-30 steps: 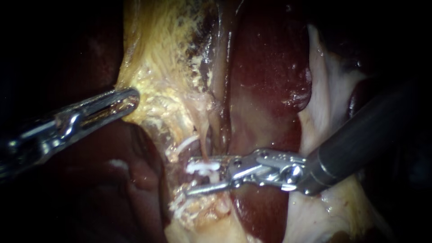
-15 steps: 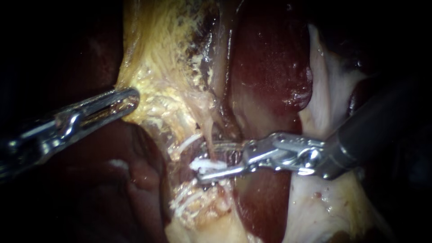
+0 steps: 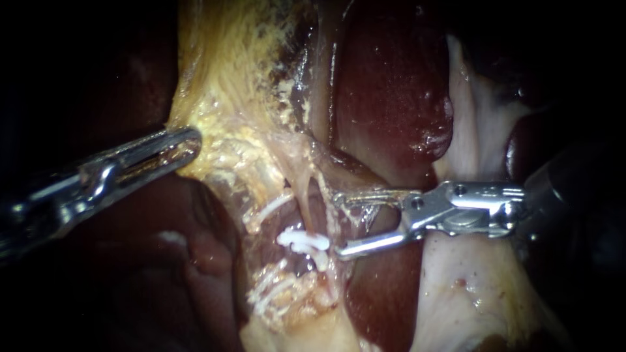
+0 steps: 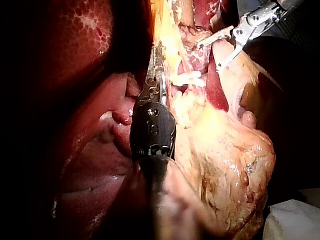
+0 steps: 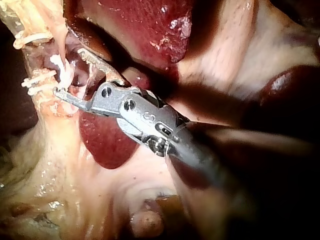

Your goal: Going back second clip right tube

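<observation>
From the left of the endoscope view, a slender silver left instrument (image 3: 188, 143). Jaws clenched on the edge of the stringy yellow fatty tissue (image 3: 228, 98), drawn taut beside them. In the left wrist view, the same jaws lying narrow and closed along that fatty edge.

From the right, a dark shaft ending in the bright metal right instrument (image 3: 339, 223). Jaws released and spread wide, nothing gripped between them. Upper jaw tip against a filmy web of pale tissue (image 3: 365, 199). Lower jaw tip just beside the small white plastic clip (image 3: 301, 241); touching it or barely apart, hard to tell from here.

Small white plastic clip clamped crosswise on the thin pale tube (image 3: 306, 195), low on its length, with the tube running down out of the yellow fatty tissue. Up and to the left of it, a slanted white clip (image 3: 267, 210). Lower in the fat, a cluster of white clips (image 3: 267, 293).

Behind and above the open jaws, the glossy dark red liver lobe (image 3: 391, 85). To its right, a whitish sheet of tissue (image 3: 476, 130), passing under the right instrument's hinge.

In the right wrist view, open jaws ahead of the shaft, white clips just beyond the lower tip.
</observation>
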Controlling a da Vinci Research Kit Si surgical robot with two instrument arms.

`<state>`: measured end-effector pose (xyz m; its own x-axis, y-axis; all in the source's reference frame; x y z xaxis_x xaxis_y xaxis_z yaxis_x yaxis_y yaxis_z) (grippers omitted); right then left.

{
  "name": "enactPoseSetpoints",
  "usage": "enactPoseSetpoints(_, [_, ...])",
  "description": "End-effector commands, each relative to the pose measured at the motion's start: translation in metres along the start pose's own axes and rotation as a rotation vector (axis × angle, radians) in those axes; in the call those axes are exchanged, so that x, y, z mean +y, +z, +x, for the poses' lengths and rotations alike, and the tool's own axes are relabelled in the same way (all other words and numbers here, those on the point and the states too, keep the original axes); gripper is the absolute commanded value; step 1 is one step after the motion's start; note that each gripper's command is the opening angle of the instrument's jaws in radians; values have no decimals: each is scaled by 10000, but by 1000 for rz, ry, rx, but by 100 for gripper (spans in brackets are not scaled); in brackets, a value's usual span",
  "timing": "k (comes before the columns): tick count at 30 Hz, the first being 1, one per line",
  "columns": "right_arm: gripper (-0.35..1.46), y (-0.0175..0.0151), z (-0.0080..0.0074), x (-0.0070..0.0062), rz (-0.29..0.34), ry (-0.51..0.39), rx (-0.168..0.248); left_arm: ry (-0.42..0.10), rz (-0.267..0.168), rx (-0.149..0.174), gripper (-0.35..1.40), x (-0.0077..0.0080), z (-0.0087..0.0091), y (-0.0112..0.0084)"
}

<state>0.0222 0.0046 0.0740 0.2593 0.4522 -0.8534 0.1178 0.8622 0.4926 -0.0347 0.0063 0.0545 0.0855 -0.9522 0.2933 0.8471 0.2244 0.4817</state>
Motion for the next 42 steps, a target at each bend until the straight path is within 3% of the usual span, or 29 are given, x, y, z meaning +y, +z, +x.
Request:
enactPoseSetpoints(1, [60,-5,5,0,-3,-15,0,0,0,0,-35,0,0,0])
enactPoseSetpoints(5, [60,-28,26,2,-18,-47,7,0,0,-1,-35,0,0,1])
enactPoseSetpoints(11, [60,-44,40,2,-22,-49,28,1,12,3,-35,0,3,7])
enactPoseSetpoints(16, [60,-44,40,-1,-20,-50,28,5,46,12,-35,0,13,25])
enactPoseSetpoints(19, [60,-45,38,-3,-18,7,30,11,66,34,-35,0,23,43])
enactPoseSetpoints(22, [60,-44,35,-4,-14,58,31,18,81,52,-35,-3,36,65])
enactPoseSetpoints(30, [60,-42,32,-4,-15,74,31,30,107,100,-35,-21,61,125])
enactPoseSetpoints(36, [60,-43,33,-4,-15,75,31,40,121,105,-35,-34,60,139])
enactPoseSetpoints(42, [60,-44,34,-5,-14,75,32,43,125,106,-35,-35,60,139])
